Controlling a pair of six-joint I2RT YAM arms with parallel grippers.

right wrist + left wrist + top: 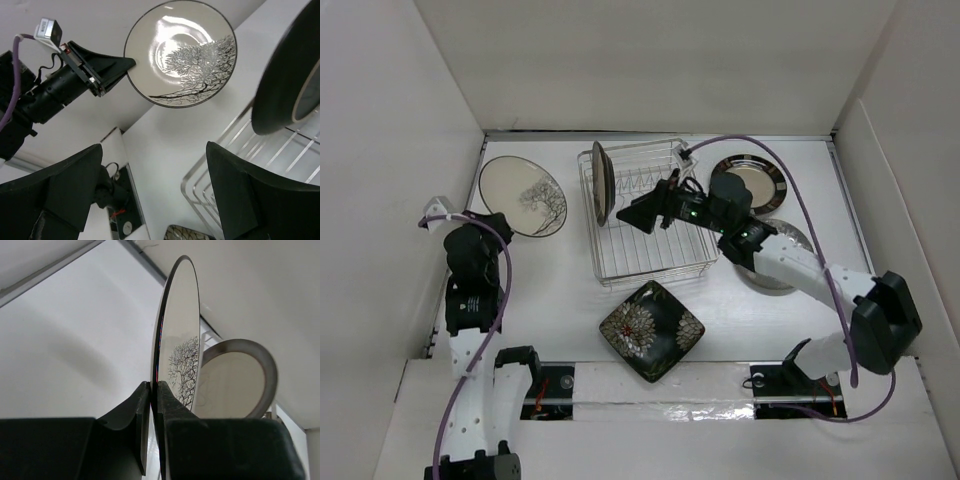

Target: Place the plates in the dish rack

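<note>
Pinching stiff, brittle, probably slick cream round branch-patterned ceramic plate point(181, 325) by its rim, firmly, with left claw point(153, 390); holding right claw point(155, 170) wide apart, empty.

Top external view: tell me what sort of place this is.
Probably a robot lab test cell, not a kitchen: bare white walls box in the table, the left arm and right arm are bolted at its near edge, and the dish rack and black square plate sit out like props.
</note>
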